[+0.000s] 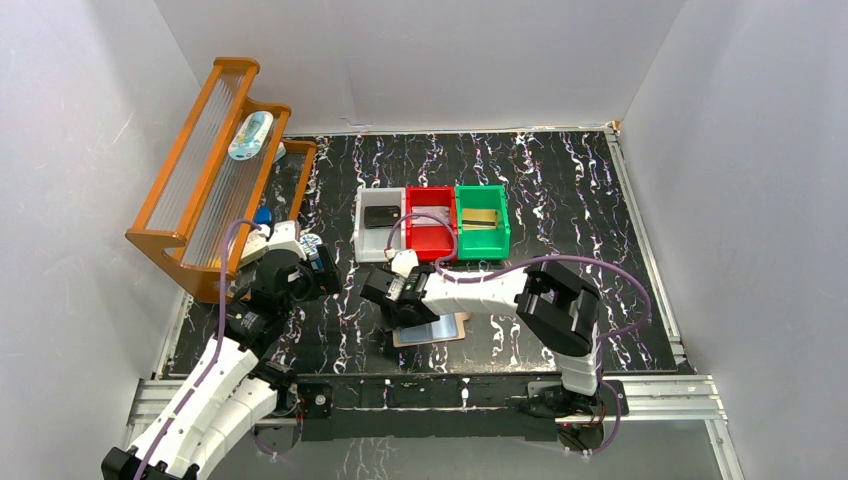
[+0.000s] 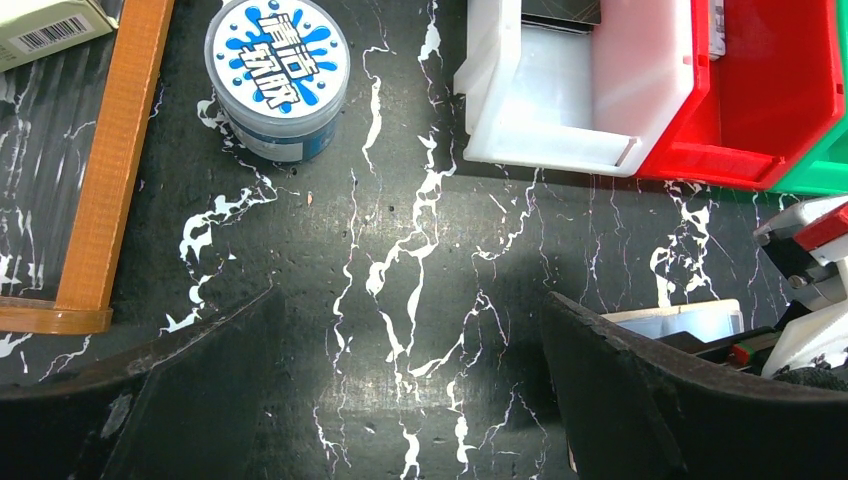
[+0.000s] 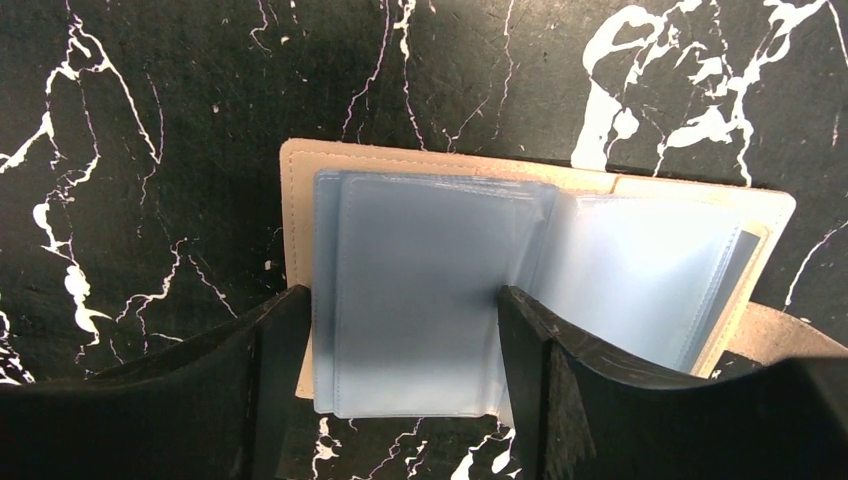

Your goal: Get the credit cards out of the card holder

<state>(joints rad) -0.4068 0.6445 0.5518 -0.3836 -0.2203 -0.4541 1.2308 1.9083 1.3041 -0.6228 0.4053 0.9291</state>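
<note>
Two jaws stand apart over the open card holder [image 3: 440, 300], straddling its left pocket stack for access; left gripper [image 2: 400, 400], at 9 o'clock, idles open.

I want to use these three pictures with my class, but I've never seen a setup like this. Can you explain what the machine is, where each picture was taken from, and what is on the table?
These are two robot arms fixed at the table's near edge. The wide picture looks down from above; the other two come from cameras on each wrist.

The right gripper hangs with open jaws over the card holder, which lies open on the black marbled table, showing pale blue sleeves. The left gripper is open and holds nothing.

Also there: a grey bin, a red bin, a green bin, a wooden rack and a round tub with a blue and white lid.
</note>
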